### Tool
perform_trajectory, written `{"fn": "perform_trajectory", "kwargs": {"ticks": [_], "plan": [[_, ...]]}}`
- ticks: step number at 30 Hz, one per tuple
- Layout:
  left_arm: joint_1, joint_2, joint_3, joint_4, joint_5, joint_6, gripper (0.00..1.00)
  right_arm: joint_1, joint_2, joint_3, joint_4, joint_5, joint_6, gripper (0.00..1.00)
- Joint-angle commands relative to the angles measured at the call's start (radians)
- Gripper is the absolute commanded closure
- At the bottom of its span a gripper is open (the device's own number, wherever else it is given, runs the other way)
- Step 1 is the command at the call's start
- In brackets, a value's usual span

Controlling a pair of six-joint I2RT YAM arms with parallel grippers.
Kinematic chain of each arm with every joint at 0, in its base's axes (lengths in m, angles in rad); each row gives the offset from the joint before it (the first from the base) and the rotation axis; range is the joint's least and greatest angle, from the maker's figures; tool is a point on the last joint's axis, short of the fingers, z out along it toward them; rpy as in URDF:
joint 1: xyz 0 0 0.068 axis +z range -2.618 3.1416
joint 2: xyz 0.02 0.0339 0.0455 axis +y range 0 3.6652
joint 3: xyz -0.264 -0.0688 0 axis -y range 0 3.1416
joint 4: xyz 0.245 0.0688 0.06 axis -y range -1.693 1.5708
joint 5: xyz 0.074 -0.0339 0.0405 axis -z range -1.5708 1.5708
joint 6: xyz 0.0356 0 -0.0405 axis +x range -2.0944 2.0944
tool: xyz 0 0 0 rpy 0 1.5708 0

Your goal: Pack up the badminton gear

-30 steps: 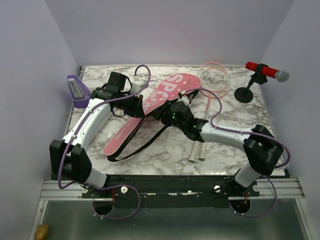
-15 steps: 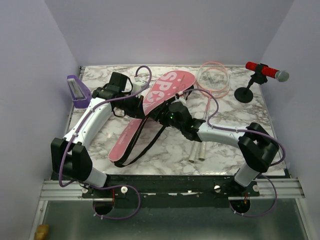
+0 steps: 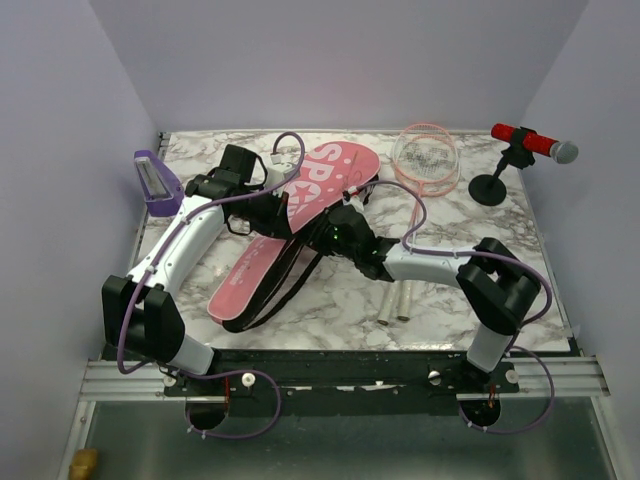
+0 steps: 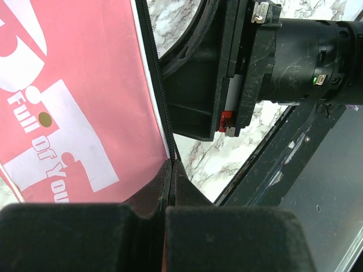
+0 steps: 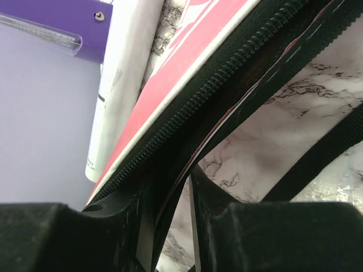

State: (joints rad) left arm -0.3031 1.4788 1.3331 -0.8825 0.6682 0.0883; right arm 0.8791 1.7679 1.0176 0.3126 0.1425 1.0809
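Both bag (image 3: 330,185) and right gripper (image 3: 325,232) are over the middle of the tabletop (image 3: 340,300). One zipper lip (image 4: 159,107) is pinched by the left gripper (image 4: 170,164); the right's jaws straddle the other, grip unclear. Opening step, I'd judge: next, pull the lips apart.

One pink bag (image 3: 330,180) with one black strap (image 3: 285,297). Two rackets (image 3: 428,160) (the heads overlap, so the count goes by the two pale handles (image 3: 386,308) lying side by side). One red microphone (image 3: 532,145) on one black stand (image 3: 490,188). One purple tray (image 3: 155,182). Two arms (image 3: 185,235), one table (image 3: 490,240).
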Motion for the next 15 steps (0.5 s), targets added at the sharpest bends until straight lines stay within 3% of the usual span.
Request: {"fn": "perform_trajectory", "kwargs": {"ticks": [1,6,11,15], "plan": [[-0.005,-0.014,0.02,-0.009,0.05,-0.004,1.0,0.011,-0.004,0.006,-0.004,0.028,0.002,0.67],[-0.005,-0.018,0.029,-0.01,0.053,-0.005,1.0,0.011,-0.031,-0.068,-0.01,0.068,-0.002,0.71],[-0.001,-0.028,0.041,-0.013,0.033,-0.007,1.0,0.009,-0.103,-0.116,-0.087,0.167,-0.056,0.84],[0.009,-0.022,0.051,-0.015,-0.018,-0.013,1.0,0.011,-0.183,-0.053,-0.249,0.232,-0.203,0.99]]}}
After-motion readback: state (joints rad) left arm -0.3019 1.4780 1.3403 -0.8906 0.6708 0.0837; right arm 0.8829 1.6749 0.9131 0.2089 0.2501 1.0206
